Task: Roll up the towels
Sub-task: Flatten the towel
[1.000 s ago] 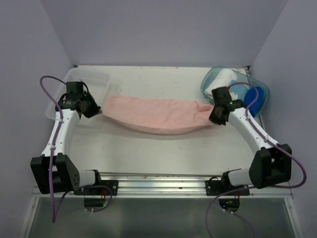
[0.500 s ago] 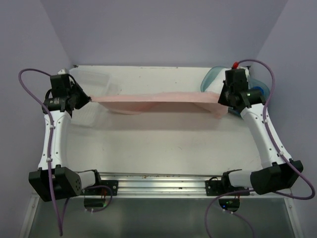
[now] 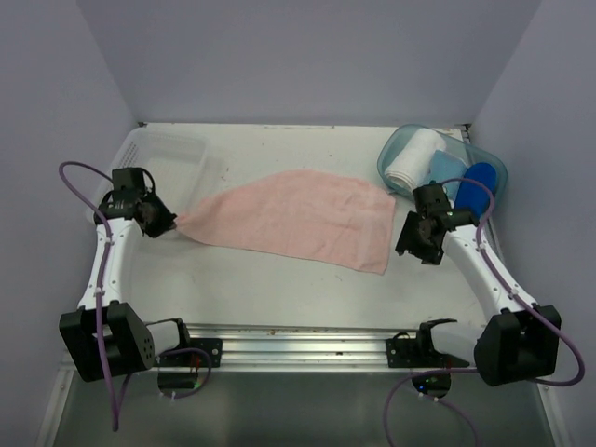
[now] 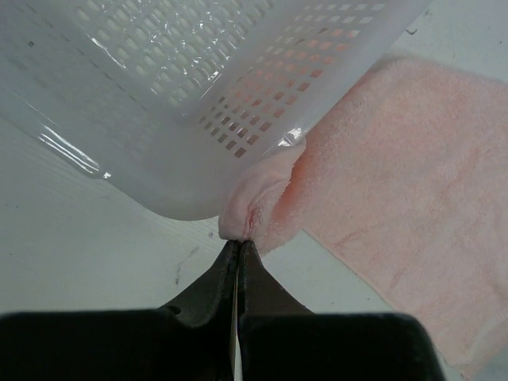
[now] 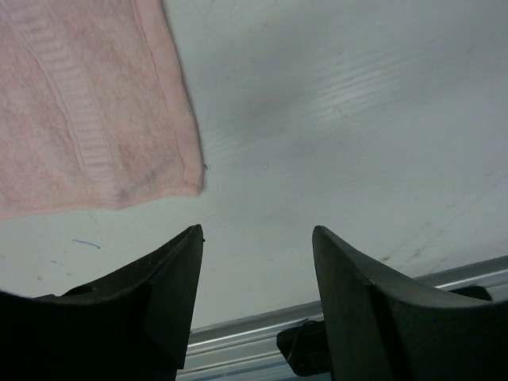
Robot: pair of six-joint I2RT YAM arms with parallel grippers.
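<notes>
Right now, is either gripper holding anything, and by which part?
The left gripper pinches the pink towel by one corner; the right gripper is open, holding nothing.

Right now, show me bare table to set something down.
Bare: the near strip between the pink towel and the rail, and the far strip between the clear basket and the blue bin. Crowded: both ends, at the left gripper and right gripper.

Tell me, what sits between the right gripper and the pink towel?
Only bare white table. The right wrist view shows the open right gripper apart from the pink towel, with nothing in the gap; the top view agrees.
</notes>
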